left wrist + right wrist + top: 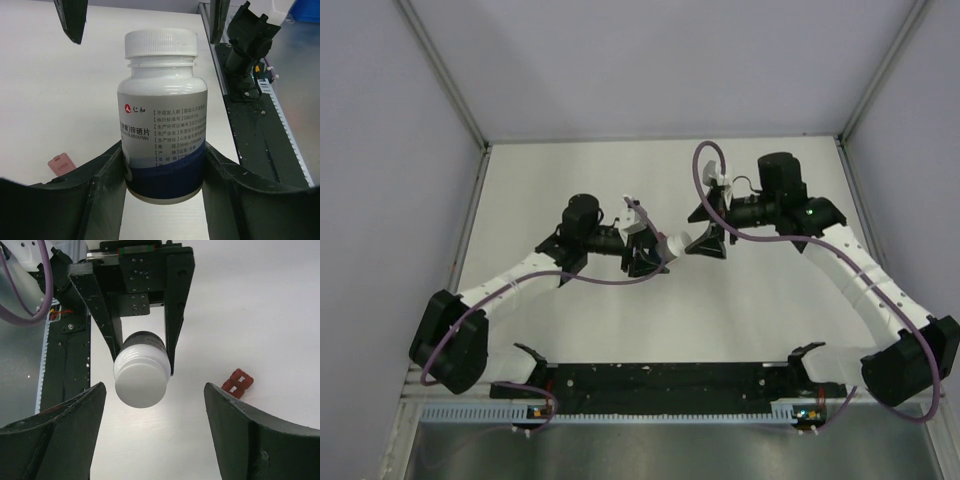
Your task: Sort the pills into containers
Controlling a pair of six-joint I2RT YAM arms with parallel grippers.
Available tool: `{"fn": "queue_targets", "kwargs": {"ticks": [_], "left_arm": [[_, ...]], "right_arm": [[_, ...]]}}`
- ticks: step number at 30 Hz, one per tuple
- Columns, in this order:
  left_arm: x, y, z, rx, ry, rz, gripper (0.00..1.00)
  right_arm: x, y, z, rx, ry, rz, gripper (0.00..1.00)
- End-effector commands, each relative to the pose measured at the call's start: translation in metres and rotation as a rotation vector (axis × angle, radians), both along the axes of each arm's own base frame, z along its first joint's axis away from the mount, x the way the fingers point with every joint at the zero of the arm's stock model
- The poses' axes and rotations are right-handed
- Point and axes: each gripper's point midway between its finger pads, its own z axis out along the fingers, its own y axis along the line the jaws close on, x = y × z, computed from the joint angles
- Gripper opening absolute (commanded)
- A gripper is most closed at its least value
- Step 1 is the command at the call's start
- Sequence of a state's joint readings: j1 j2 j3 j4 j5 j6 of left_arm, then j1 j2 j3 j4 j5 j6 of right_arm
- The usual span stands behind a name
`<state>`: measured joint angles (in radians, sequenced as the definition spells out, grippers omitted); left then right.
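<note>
The left gripper (162, 150) is clamped on the lower body of a white pill bottle (162, 115) and holds it off the table (570, 170). The bottle's long axis runs straight towards the other arm, with the white screw cap (140, 385) leading. The right gripper (155, 387) faces that cap head-on with its fingers spread wide to either side, touching nothing, so it looks the better placed to close on the cap and twist. The red compartment strip (238, 381) lies flat on the table below, off to one side of the bottle and apart from both grippers.
</note>
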<state>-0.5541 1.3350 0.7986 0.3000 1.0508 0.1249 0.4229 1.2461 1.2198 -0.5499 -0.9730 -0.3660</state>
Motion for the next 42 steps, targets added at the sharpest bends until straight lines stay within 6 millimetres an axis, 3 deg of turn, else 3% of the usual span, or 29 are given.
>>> {"fn": "queue_targets", "kwargs": {"ticks": [1,5,16,26,34,42], "left_arm": [[-0.014,0.0,0.028,-0.039,-0.033,-0.097,0.0],[-0.015,0.001,0.027,-0.025,-0.029,-0.104,0.0],[-0.013,-0.001,0.018,-0.007,-0.011,-0.108,0.0],[-0.012,-0.002,0.019,-0.005,-0.012,-0.106,0.0],[0.0,-0.001,0.016,0.013,-0.039,-0.038,0.0],[0.042,0.002,0.024,0.035,-0.137,0.197,0.0]], "right_arm": [[-0.013,0.006,0.016,-0.008,-0.113,0.067,0.79],[-0.02,0.01,0.015,-0.01,-0.107,0.097,0.78],[-0.022,0.015,0.013,-0.003,-0.078,0.122,0.6],[-0.023,0.019,0.005,-0.002,-0.047,0.132,0.53],[-0.019,0.022,0.0,-0.001,0.01,0.109,0.19],[0.005,0.03,-0.028,-0.023,0.174,-0.013,0.03]]}}
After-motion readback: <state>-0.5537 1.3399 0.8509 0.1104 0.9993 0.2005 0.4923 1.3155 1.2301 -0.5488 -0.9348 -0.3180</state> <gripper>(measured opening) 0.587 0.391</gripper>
